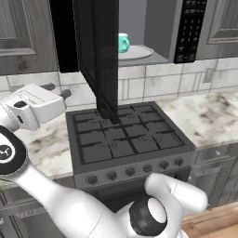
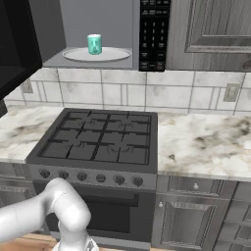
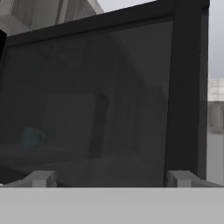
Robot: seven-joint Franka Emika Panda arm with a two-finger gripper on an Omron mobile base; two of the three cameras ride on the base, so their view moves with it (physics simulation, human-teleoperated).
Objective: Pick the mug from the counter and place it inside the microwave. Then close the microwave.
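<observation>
Kitchen wall behind, the mug [image 2: 94, 44] sat on the microwave [image 2: 153, 34] turntable's middle.
We judged the rigid door [image 1: 103, 56] best pushed at its free edge, our hand [image 3: 111, 178] wide, empty.

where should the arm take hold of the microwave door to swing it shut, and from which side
Probably no pinch is needed: the microwave door is a flat black panel standing wide open, edge-on over the stove, with the mug already on the turntable plate. Press its outer face near the free edge, far from the hinge, coming from the left. The open end effector already faces that panel.
</observation>
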